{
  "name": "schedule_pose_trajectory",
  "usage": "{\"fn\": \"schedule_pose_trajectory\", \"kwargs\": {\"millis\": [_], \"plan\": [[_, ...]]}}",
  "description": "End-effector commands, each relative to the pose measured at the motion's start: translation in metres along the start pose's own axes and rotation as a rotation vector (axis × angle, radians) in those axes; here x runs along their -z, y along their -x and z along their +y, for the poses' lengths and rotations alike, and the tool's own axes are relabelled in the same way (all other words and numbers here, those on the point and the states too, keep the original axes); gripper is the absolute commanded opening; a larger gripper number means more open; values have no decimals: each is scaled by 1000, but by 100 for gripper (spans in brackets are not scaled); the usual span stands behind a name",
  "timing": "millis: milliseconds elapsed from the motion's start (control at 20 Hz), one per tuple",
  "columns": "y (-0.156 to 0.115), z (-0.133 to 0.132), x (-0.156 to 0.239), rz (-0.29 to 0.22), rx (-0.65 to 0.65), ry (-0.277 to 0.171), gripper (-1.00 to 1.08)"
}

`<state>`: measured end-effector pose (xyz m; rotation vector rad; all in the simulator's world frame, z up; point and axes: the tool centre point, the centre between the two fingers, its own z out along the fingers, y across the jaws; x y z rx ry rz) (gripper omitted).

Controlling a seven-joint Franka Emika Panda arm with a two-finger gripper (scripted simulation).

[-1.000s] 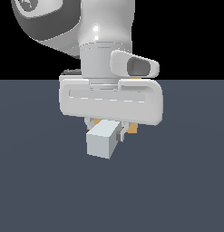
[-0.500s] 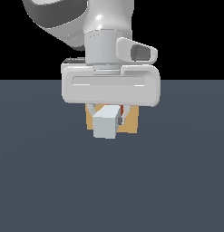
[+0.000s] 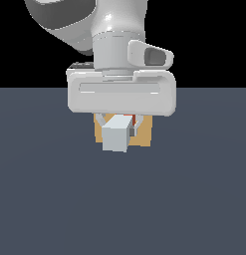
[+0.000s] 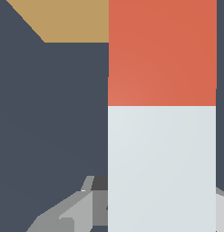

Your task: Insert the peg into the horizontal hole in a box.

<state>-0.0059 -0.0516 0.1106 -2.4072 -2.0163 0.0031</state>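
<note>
My gripper [image 3: 117, 124] is shut on the peg [image 3: 116, 135] and holds it level above the floor. The peg's pale grey-white end faces the exterior camera, and a sliver of its red end shows behind it. The tan box [image 3: 145, 133] stands just behind the peg and the gripper, mostly covered by them. In the wrist view the peg [image 4: 161, 163] runs from the fingers [image 4: 81, 208] towards the box [image 4: 68, 20], red end [image 4: 161, 54] leading. The hole is hidden in both views.
The dark blue-grey floor [image 3: 55, 199] lies all around the box. The arm's white hand body [image 3: 119, 94] hangs over the peg and box.
The gripper with the peg has risen in the exterior view and drawn back towards the box. More of the tan box now shows around the peg.
</note>
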Motion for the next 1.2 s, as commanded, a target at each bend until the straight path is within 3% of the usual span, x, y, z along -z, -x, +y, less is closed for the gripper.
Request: {"fn": "schedule_pose_trajectory", "kwargs": {"millis": [0, 300, 850, 1150], "plan": [[0, 0, 0, 0, 0, 1, -100], [-19, -1, 1, 0, 0, 2, -100], [-97, -1, 2, 1, 0, 4, -100], [-109, 1, 3, 1, 0, 5, -100]]}}
